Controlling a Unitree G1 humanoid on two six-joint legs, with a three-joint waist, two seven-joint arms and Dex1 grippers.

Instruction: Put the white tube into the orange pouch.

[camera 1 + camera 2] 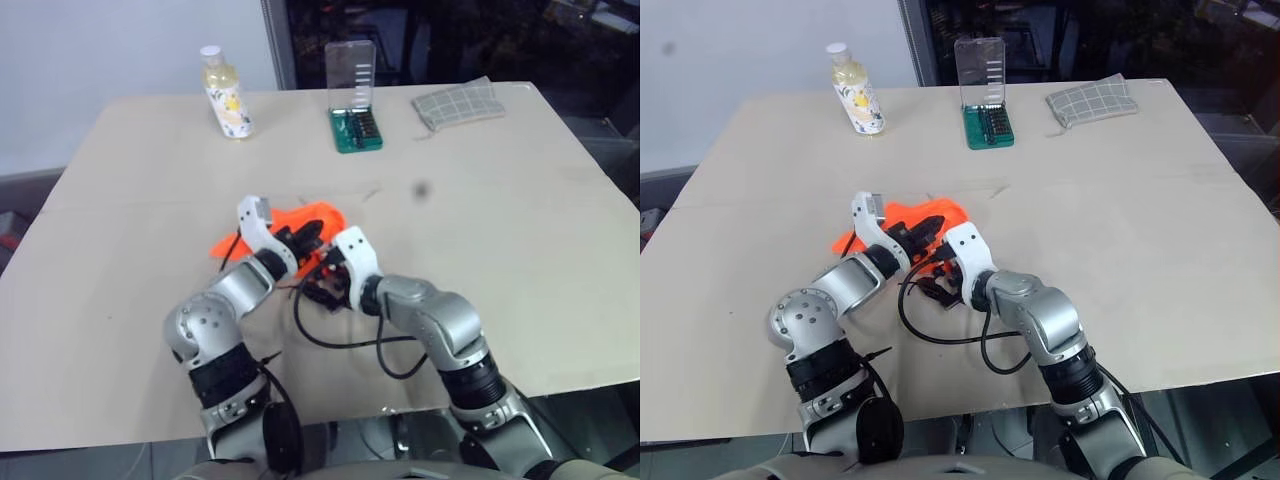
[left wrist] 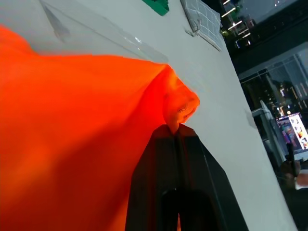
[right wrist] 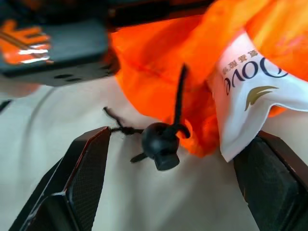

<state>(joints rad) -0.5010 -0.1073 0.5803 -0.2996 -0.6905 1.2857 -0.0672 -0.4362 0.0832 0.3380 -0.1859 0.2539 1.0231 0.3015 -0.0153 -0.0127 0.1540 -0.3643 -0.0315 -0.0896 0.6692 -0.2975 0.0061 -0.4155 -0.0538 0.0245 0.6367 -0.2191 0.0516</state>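
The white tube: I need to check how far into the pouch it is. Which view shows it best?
The right wrist view: the white tube shows close up, its flat end sticking out of the orange pouch. In the other views I cannot make the tube out.

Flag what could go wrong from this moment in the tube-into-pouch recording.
The right tool is open, and the white tube sits only partly inside the orange pouch, so it could slide back out. The left tool pinches just a small fold of fabric, which may slip. The cord toggle lies between the right tool's fingers and could get snagged.
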